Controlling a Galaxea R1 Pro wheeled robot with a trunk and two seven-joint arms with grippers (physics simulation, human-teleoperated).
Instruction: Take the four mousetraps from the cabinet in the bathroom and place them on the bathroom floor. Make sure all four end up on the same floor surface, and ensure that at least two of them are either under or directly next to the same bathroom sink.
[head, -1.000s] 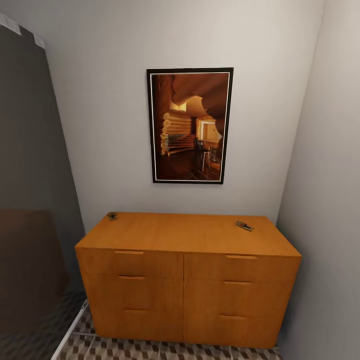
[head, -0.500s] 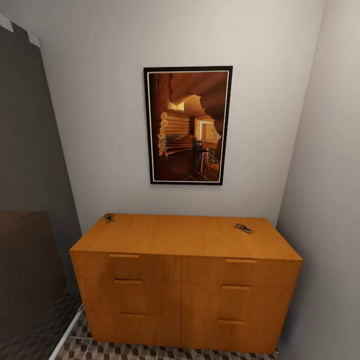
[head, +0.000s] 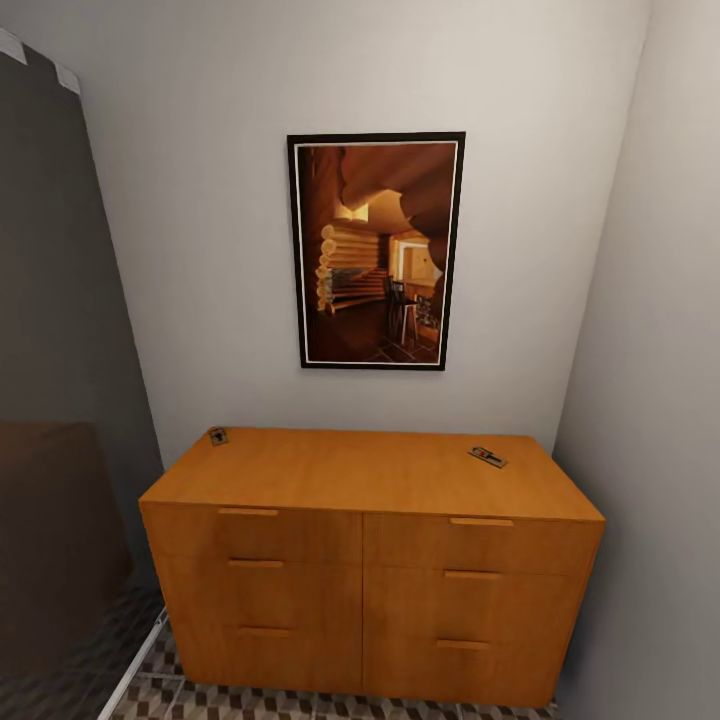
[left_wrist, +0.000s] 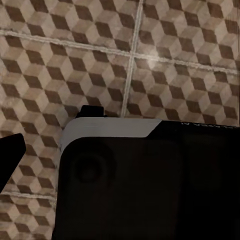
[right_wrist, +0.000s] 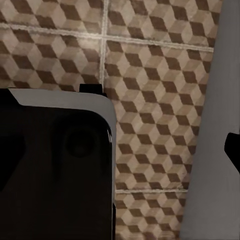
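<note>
Mousetraps are seen on the cabinet (head: 370, 520) top: one (head: 217, 436) at its far left corner, another (head: 488, 457) near its far right. Cube-patterned bathroom floor (left_wrist: 150, 55) lies beneath both wrists. Neither claw's state can be told; places relative to them cannot be judged.

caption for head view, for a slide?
Two mousetraps sit at opposite back corners of the cabinet top, below a framed picture.

Head: faces the cabinet (head: 370, 520) from nearby, slightly downward;
Wrists: both look straight down, sharing the bathroom floor (left_wrist: 165, 55) (right_wrist: 155, 75)
</note>
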